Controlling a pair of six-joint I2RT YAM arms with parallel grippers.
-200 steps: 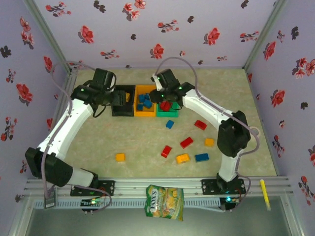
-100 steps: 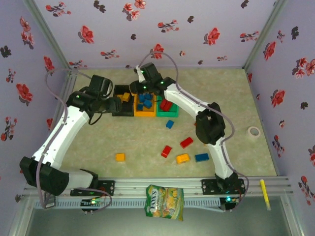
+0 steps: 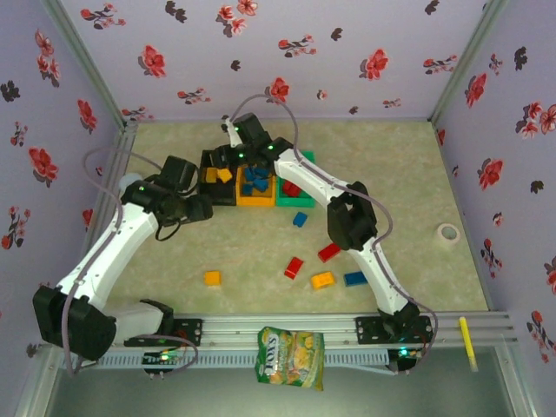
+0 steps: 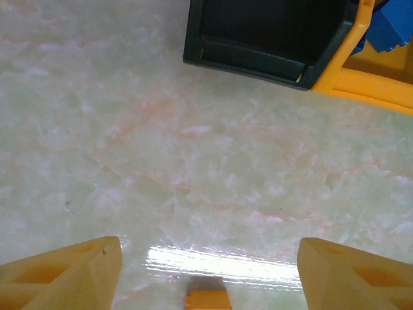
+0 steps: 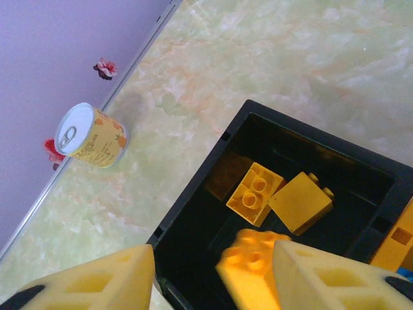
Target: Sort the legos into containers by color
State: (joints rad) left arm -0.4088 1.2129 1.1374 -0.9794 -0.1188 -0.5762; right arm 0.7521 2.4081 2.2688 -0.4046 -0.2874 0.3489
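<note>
Now right gripper [image 5: 213, 261] half open (yellow lego [image 5: 248, 274] against one finger [image 5: 322, 278]).

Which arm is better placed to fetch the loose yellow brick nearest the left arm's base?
Left, probably. The left gripper is open and empty on the side of the loose yellow brick; the right gripper hangs over the black bin, another brick between its fingers.

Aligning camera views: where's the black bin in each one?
Top external: black bin at upper centre, left end of the bin row.
Left wrist: black bin at the top edge, right of centre.
Right wrist: black bin from centre to lower right, yellow bricks inside.
Shared landmark: orange bin joined to its side.
</note>
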